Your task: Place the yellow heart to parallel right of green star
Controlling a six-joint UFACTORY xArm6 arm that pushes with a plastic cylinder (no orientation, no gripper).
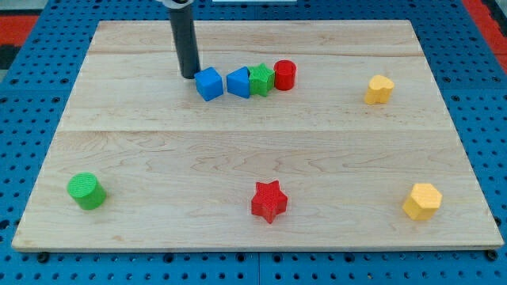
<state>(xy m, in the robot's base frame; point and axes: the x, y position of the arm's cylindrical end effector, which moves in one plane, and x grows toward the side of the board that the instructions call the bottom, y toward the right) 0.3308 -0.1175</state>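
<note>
The yellow heart [379, 89] lies at the view's upper right, alone. The green star [261, 79] sits in a tight row at the upper middle, between a blue triangle-like block [238, 82] on its left and a red cylinder [285, 74] on its right. A blue cube [209, 84] is at the row's left end. My tip [189, 75] rests on the board just left of the blue cube, close to it or touching it. The heart is well to the right of the row, about level with the star.
A green cylinder [85, 191] is at the lower left, a red star [268, 201] at the lower middle, a yellow hexagon [421, 201] at the lower right. The wooden board [142, 150] lies on a blue pegboard.
</note>
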